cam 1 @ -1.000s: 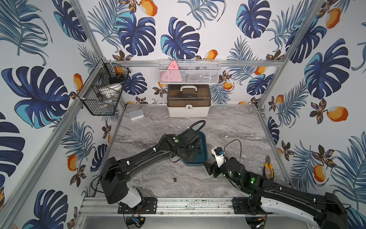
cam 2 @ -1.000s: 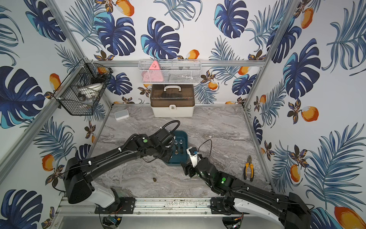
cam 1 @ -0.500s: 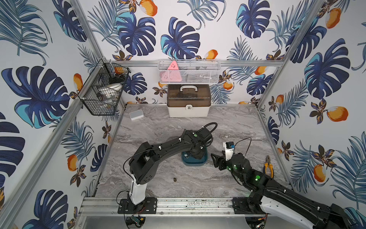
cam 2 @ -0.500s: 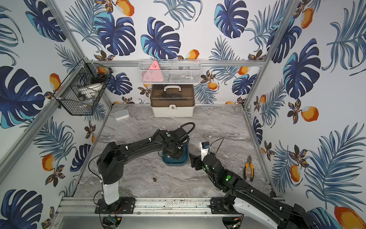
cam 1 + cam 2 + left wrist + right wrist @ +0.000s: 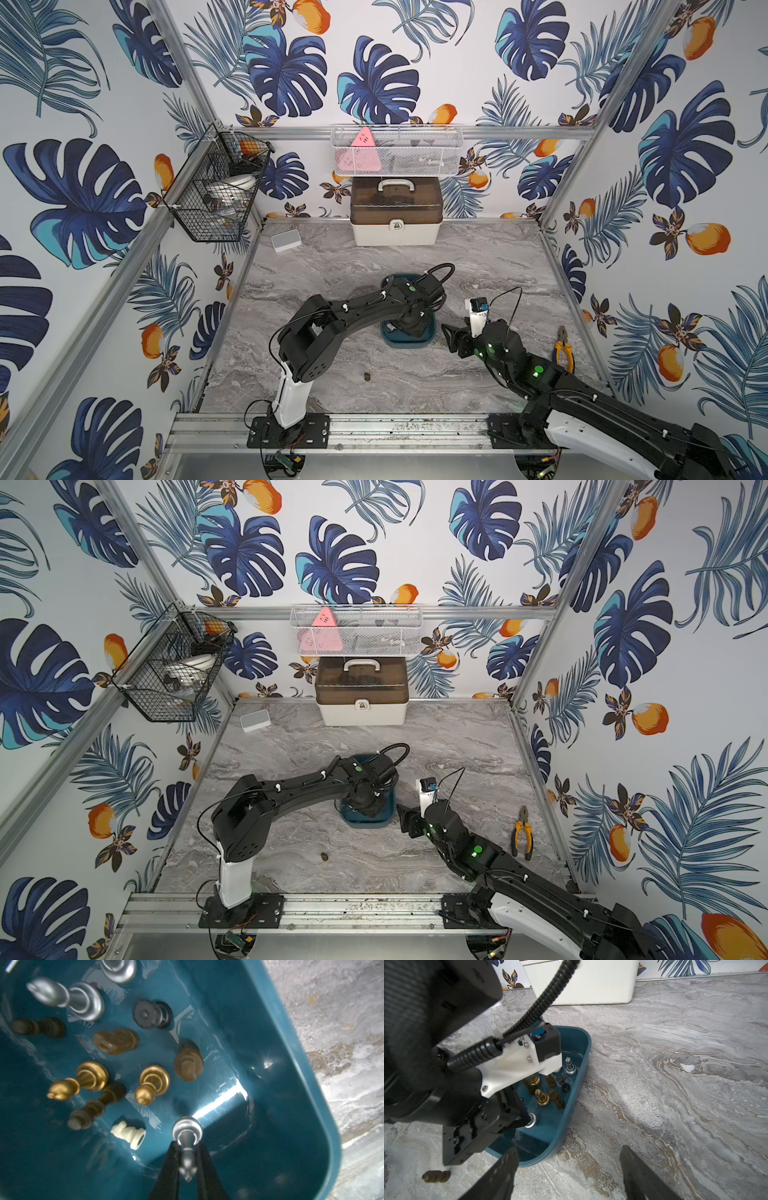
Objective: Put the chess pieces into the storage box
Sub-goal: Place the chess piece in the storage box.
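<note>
The dark teal shallow plastic tray (image 5: 408, 344) sits mid-table on the grey marble tabletop (image 5: 332, 270). It already holds most of the small chess pieces (image 5: 153, 1082). In the left wrist view I see silver ones, shiny gold ones, duller brown and near-black ones, and one whitish knight (image 5: 128, 1133) lying on its side. In the right wrist view several of the others stand upright.

The left gripper (image 5: 187, 1147) reaches down into the tray's bare end. Its two black fingers (image 5: 170, 1159) are pinched on the stem of a silver chess piece (image 5: 187, 1129). One dark brown piece (image 5: 368, 377) lies on its side out on the marble, nearer the front rail and well apart from the tray.

The right gripper (image 5: 569, 1148) hangs just beside the tray with its fingers spread wide and nothing between them.

At the back stands a white case with a brown see-through lid (image 5: 395, 216), latched. Above it a white mesh basket (image 5: 415, 153) holds a pink triangular thing (image 5: 362, 141). A black wire basket (image 5: 208, 212) hangs on the left wall with pale items inside.

A second ago the left arm held its gripper higher above the tray. Now its elbow is up and its wrist is over the tray. The right arm has drawn slightly back, while the tray and the stray piece are where they were.
</note>
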Motion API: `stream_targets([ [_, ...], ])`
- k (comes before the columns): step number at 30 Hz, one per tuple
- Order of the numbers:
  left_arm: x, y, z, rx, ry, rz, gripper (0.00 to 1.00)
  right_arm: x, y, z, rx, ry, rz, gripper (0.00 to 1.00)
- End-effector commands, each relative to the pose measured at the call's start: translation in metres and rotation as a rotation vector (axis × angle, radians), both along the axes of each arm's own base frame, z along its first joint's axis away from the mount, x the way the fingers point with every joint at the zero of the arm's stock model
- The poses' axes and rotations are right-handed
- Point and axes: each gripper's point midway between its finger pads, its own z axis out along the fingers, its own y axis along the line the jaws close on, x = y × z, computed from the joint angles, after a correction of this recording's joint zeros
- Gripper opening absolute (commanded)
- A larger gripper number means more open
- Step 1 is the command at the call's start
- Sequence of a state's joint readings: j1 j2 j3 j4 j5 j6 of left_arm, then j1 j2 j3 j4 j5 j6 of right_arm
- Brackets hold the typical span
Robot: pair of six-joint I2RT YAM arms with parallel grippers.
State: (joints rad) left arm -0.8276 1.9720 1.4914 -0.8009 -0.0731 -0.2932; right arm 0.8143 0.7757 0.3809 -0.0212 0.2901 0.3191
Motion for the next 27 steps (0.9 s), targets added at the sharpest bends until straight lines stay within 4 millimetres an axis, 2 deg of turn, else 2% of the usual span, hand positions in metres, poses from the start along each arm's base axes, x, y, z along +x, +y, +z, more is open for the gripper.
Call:
stream_targets([
  [1, 0.008, 0.002, -0.003, 0.012, -0.025, 0.009, 0.1, 0.0, 0.001, 0.003, -0.002, -0.015, 0.012, 0.79],
  [9, 0.006, 0.004, -0.01, 0.021, -0.014, 0.004, 0.12, 0.0, 0.001, 0.004, -0.006, -0.021, 0.013, 0.79],
  [17, 0.006, 0.003, -0.012, 0.02, -0.013, 0.004, 0.25, 0.002, 0.002, 0.005, -0.019, -0.025, 0.017, 0.8],
  [27, 0.012, 0.002, 0.003, -0.003, -0.053, 0.006, 0.4, 0.002, 0.002, 0.006, -0.029, -0.027, 0.025, 0.8],
])
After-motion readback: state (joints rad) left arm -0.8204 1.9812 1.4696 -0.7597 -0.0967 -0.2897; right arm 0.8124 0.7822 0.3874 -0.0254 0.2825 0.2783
